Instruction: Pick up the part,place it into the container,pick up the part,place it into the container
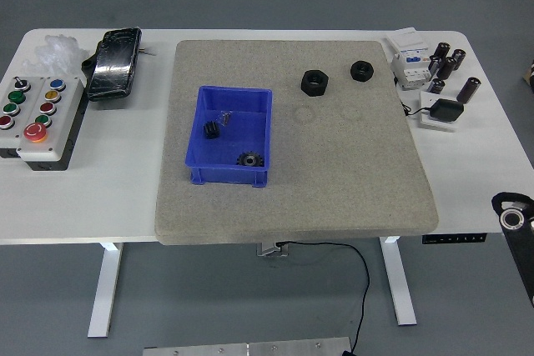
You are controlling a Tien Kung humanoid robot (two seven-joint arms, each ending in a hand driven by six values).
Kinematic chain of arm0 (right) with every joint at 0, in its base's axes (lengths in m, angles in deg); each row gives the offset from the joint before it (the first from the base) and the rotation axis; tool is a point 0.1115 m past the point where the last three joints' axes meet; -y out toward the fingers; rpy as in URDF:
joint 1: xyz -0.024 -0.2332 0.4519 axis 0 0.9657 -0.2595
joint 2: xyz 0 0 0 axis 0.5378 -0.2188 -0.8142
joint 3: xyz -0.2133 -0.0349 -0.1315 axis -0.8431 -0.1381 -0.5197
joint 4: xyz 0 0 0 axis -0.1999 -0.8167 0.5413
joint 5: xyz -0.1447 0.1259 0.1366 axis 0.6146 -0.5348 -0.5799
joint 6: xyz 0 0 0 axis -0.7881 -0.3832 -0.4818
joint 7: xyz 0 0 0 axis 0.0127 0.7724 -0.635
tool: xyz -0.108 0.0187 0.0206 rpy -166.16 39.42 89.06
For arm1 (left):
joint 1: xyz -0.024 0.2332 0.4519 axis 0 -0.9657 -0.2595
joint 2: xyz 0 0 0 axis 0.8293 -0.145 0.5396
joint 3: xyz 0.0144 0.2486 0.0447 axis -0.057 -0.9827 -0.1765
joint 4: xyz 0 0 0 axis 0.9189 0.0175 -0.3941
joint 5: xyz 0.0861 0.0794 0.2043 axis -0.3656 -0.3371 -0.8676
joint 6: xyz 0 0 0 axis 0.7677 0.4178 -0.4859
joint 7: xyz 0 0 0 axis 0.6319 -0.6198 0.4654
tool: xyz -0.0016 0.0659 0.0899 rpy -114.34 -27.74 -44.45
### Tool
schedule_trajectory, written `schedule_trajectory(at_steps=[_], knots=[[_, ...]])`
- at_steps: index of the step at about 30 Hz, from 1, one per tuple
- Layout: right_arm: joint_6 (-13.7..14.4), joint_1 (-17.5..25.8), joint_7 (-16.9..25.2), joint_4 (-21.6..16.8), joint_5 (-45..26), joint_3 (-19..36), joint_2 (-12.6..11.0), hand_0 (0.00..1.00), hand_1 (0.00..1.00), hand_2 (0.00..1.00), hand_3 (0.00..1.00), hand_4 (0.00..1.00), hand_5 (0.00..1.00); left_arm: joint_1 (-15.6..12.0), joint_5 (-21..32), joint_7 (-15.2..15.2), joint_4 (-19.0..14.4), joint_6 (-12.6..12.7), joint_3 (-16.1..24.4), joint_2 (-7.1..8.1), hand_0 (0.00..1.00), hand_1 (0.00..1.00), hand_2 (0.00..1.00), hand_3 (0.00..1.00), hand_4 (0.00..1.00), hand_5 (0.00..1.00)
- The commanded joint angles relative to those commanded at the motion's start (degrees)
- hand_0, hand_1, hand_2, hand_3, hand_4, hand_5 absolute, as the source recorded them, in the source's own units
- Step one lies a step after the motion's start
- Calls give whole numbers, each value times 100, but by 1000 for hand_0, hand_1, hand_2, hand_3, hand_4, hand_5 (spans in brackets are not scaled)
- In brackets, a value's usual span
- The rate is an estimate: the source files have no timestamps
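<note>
A blue container (231, 135) sits on the grey mat (334, 172), left of centre. Inside it lie a small black gear (210, 130), a toothed gear (249, 159) and a small clear piece (224, 115). Two black nuts rest on the mat's far part: a larger one (314, 82) and a smaller one (361, 69) to its right. Of the right arm only a black joint (515, 216) shows at the right edge, below the table; its hand is out of frame. The left arm is not visible.
A button box (33, 118) and a black case (114, 62) occupy the table's left side, with crumpled plastic (52, 49) behind. At the far right corner stand a white electrical unit (409, 60), several dark cylinders (450, 62) and a black square pad (444, 111).
</note>
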Motion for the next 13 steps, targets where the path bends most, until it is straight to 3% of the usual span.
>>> schedule_trajectory(at_steps=[8, 13], knots=[[0, -544, -208, 503, 37, -615, -135, 283, 475, 507, 673, 718, 463, -201, 410, -13, 0, 75, -168, -47, 719, 715, 729, 831, 800, 533], [0, -903, -416, 616, 257, -1078, -199, 283, 475, 507, 673, 718, 463, -277, 428, 8, 0, 96, -125, -109, 719, 715, 729, 831, 800, 533]])
